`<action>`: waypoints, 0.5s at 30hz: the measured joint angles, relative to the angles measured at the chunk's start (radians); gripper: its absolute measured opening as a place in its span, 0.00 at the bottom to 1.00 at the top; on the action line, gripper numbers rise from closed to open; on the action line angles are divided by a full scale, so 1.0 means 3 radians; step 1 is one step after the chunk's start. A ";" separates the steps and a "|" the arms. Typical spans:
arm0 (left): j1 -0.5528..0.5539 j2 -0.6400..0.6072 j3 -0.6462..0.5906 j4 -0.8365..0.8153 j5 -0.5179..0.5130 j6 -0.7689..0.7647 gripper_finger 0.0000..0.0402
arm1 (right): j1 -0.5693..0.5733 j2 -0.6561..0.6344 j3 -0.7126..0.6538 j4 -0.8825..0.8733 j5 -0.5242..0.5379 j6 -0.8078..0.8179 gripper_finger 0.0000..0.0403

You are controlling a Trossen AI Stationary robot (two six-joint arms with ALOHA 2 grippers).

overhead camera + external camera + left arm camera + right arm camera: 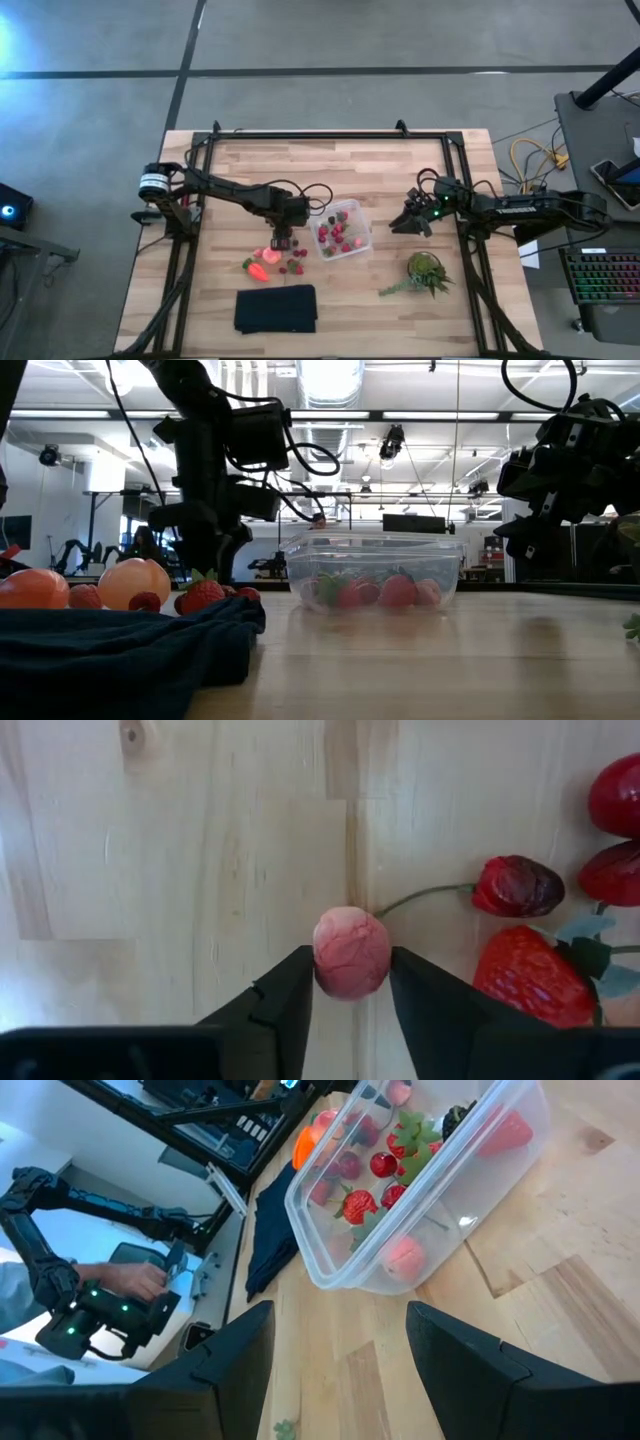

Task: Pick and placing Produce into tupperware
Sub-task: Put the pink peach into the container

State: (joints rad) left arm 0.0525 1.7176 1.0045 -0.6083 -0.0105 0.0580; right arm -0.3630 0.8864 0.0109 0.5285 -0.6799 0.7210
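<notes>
My left gripper [283,238] points down at the table just left of the tupperware [340,230], and is shut on a pinkish round piece [351,952]. More produce [268,264] lies loose on the wood beside it: red strawberry-like pieces [525,975], a dark cherry with a stem [517,885] and an orange-red piece [258,271]. The tupperware [372,570] is clear and stands flat on the table with several red pieces [360,1205] inside. My right gripper [411,224] hangs open to the right of the tupperware [420,1190], above the table, touching nothing. My left gripper pinches the pinkish round piece at its two opposite sides [318,960] between the two fingers [295,985], coming from above and pointing down. The piece sits close over the wood; whether it still rests on the table I cannot tell.
A black cloth mat [276,308] lies near the table's near edge, below the loose produce. A green leafy plant [425,272] lies near the right side. Black frame rails [330,135] border the table. A person's hand [130,1280] shows beyond the table.
</notes>
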 joint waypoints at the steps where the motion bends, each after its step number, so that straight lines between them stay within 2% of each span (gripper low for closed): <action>1: 0.0000 0.0000 0.0000 0.0001 0.0000 -0.0005 0.28 | 0.0000 0.0000 0.0000 0.0000 0.0000 0.0001 0.54; 10: 0.0001 0.0000 0.0008 0.0140 -0.0038 -0.0258 0.16 | 0.0000 0.0000 0.0000 0.0000 0.0000 0.0016 0.54; 15: -0.0013 -0.0148 0.0168 -0.0102 -0.0056 -0.0360 0.14 | 0.0001 0.0000 0.0000 0.0000 -0.0001 0.0041 0.54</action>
State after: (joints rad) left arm 0.0485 1.6732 1.0548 -0.6390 -0.0274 -0.0500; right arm -0.3626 0.8864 0.0109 0.5285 -0.6803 0.7334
